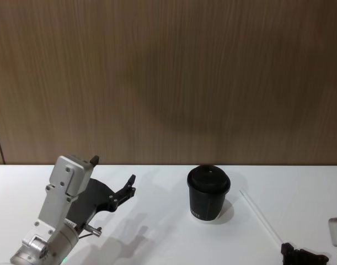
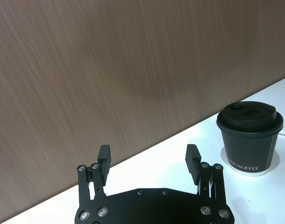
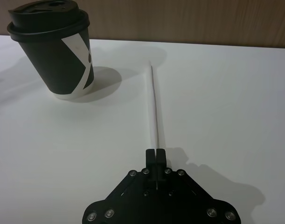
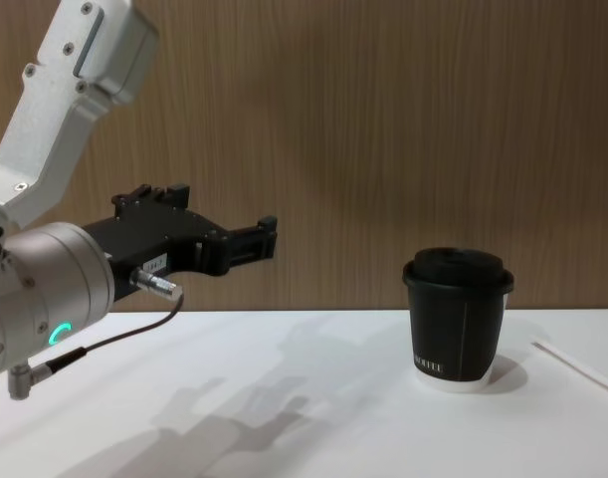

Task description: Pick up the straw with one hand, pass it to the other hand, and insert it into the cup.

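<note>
Wall and table: brown wood-grain wall (image 1: 168, 83) at the back, plain white table (image 1: 300, 187) in front, nothing fancy.
Cup: black paper cup (image 1: 208, 193) standing upright mid-table with its domed lid (image 2: 247, 116) on.
Straw: thin white straw (image 3: 154, 107) lying flat on the table just beside the cup on the robot's right, not touching it. Its far tip points toward the wall.
Right gripper: the right gripper (image 3: 156, 156) is down at table level at the straw's near end. The fingers are pinched together with the straw running in between, so I'd call that clamped on the straw.
Left gripper: the left gripper (image 2: 149, 163) hangs in the air on the other side of the cup, well apart from the straw. Its fingers are spread wide with nothing between them.
Done so far: looks like just the grab. As far as I can tell the straw hasn't left the table yet.
Left to do: pretty much everything else, i.e. the lift, the hand-over to the left gripper, then getting the straw into the cup.
Progress guess: early days, first step only.
</note>
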{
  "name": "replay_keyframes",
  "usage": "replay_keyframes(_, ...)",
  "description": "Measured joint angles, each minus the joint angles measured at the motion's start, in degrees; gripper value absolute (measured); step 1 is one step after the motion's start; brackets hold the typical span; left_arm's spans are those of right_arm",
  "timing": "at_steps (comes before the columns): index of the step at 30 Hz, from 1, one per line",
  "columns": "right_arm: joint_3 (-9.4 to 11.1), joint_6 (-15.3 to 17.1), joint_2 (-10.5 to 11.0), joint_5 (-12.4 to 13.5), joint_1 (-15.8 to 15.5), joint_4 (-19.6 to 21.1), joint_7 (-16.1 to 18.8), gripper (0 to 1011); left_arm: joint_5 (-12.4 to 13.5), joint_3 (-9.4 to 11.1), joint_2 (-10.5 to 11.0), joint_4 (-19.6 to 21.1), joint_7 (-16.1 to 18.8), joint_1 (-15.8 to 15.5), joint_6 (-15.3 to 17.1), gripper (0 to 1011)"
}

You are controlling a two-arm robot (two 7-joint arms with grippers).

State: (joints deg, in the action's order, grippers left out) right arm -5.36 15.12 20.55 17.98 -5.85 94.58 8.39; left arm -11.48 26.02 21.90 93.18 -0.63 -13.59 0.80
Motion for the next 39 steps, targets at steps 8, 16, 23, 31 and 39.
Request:
replay_keyframes(8,0.0,0.0,0.0,0.0,0.0,0.0,0.0,9,0.0,0.0,0.0,0.0,0.0,0.0,0.0,1003)
replay_keyframes(16,0.0,0.0,-0.1,0.0,0.0,-0.1,0.0,9,0.0,0.0,0.0,0.0,0.0,0.0,0.0,1003)
replay_keyframes(23,0.4,-1.6,-0.4,-0.1,-0.1,-0.4,0.3,9,0.0,0.0,0.0,0.0,0.0,0.0,0.0,1003)
replay_keyframes(31,1.6,-6.1,-0.2,-0.6,-0.2,-1.3,1.1,9,0.0,0.0,0.0,0.0,0.0,0.0,0.0,1003)
replay_keyframes(39,3.8,-12.1,0.9,-0.8,0.0,-2.5,3.1,9,0.0,0.0,0.0,0.0,0.0,0.0,0.0,1003)
